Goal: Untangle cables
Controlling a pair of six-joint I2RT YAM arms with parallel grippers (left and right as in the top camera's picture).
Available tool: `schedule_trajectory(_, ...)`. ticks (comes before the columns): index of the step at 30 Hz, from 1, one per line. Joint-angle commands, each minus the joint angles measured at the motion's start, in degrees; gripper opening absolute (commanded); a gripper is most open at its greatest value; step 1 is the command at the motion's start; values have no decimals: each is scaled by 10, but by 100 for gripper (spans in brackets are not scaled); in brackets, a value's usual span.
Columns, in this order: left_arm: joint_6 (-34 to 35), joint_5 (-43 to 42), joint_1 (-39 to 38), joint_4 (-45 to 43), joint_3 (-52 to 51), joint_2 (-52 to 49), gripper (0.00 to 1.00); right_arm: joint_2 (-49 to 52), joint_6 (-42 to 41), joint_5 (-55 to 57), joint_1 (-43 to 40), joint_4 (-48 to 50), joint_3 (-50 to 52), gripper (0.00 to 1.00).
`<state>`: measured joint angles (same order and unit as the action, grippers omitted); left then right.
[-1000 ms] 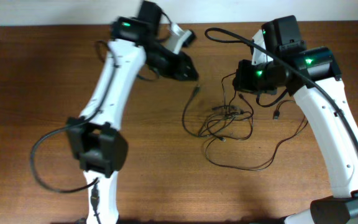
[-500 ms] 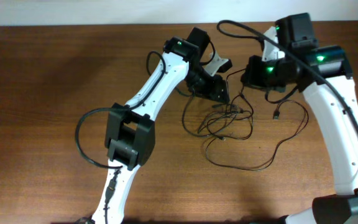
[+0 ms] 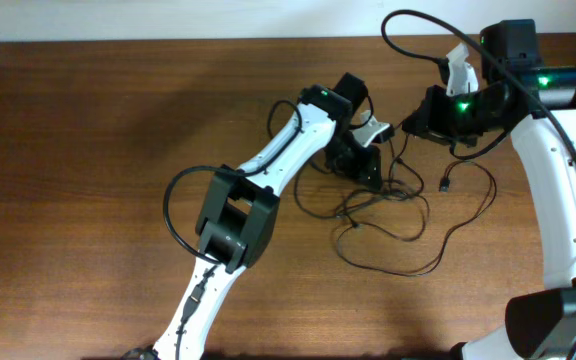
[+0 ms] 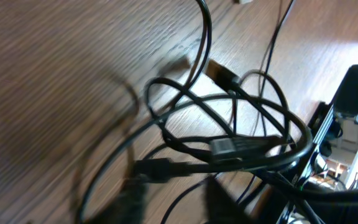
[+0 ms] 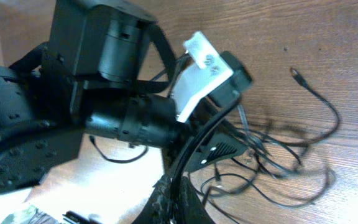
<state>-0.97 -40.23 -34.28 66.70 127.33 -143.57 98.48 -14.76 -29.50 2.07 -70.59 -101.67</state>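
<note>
The cables (image 3: 400, 200) are thin black cords in a loose tangle at mid-table, with long loops trailing toward the front right. My left gripper (image 3: 370, 170) sits low over the tangle's left part. In the left wrist view its blurred fingers (image 4: 173, 202) are spread apart, with the knotted strands and a flat plug (image 4: 232, 147) just ahead of them. My right gripper (image 3: 416, 122) is right of the tangle, near the far edge. In the right wrist view its fingers (image 5: 179, 196) are shut on one thin strand, and the rest of the tangle (image 5: 272, 155) lies on the wood.
The wooden table (image 3: 88, 150) ends at a white wall strip along the far edge. A small plug end (image 3: 446, 185) lies right of the tangle. The left arm's wrist (image 5: 129, 118) fills much of the right wrist view, close to my right gripper.
My left arm swung right from just left of the tangle to over it. My right gripper moved right and toward the far edge with its strand, and the tangle shifted right.
</note>
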Motion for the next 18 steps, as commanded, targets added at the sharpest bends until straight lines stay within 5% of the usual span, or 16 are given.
schedule_trajectory(1,-3,-2,-4,-16,-1,-4,0,4,11,-14,-2,-4,-1,4)
schedule_trajectory(10,-2,40,67,0,-1,8,0,5,20,-14,-2,-21,-1,4)
schedule_trajectory(18,3,201,114,24,-1,77,0,11,19,-14,-1,-24,-1,8)
